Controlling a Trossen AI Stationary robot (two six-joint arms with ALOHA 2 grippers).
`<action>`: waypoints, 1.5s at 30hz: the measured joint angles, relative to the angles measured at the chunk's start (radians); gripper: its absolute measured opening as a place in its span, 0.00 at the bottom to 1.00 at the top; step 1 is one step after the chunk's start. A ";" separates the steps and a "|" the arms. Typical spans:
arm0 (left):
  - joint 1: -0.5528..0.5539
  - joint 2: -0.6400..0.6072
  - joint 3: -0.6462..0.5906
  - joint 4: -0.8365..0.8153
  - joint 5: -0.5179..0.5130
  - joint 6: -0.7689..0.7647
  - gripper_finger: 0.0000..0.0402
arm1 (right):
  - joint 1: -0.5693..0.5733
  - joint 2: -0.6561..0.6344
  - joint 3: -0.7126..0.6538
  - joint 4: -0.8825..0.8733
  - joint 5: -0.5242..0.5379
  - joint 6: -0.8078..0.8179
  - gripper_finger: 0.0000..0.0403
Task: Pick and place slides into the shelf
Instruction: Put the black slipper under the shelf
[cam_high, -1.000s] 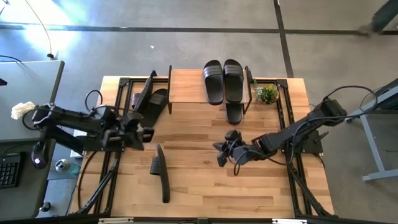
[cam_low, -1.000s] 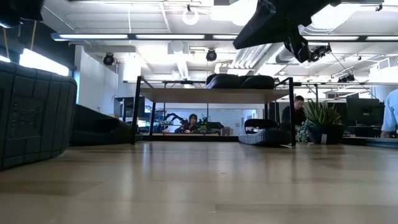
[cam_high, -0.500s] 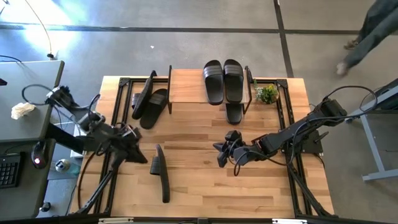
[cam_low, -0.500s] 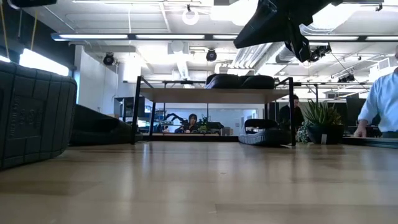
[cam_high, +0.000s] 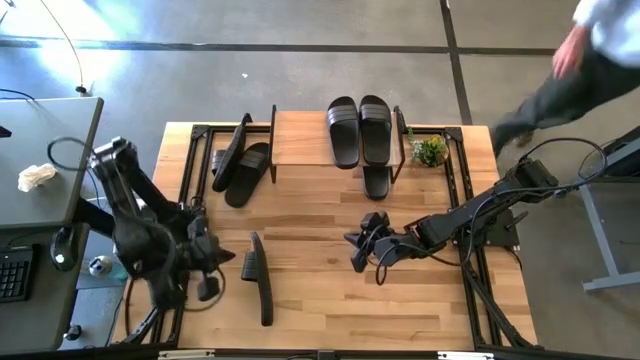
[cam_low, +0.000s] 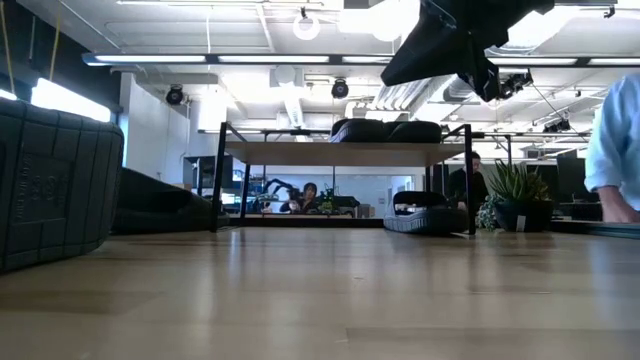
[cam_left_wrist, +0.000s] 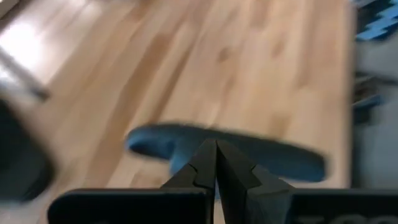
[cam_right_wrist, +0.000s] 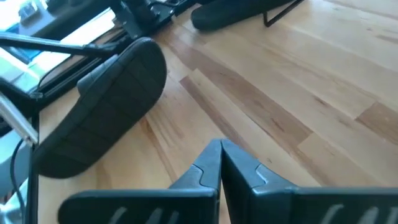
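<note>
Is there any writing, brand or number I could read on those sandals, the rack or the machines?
None can be read.
Slides: faint stripes on the straps, no words.
Shelf: bare wood, no label.
Ribbed sole of the slide standing on its edge: embossed marks, too faint to read.

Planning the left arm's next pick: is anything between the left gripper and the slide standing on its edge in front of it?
Nothing visible. The left gripper, shut, hovers at the table's left edge beside the on-edge slide; only bare table shows between them.
</note>
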 joint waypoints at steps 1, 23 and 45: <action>-0.007 0.041 0.012 -0.046 0.013 -0.044 0.00 | 0.000 0.000 0.000 0.000 -0.006 -0.003 0.00; -0.048 0.427 0.037 -0.066 0.214 -0.263 0.27 | 0.000 0.000 0.000 -0.027 -0.009 -0.052 0.00; 0.057 0.575 0.028 -0.011 0.100 -0.226 0.59 | 0.000 0.000 -0.001 -0.092 -0.007 -0.053 0.00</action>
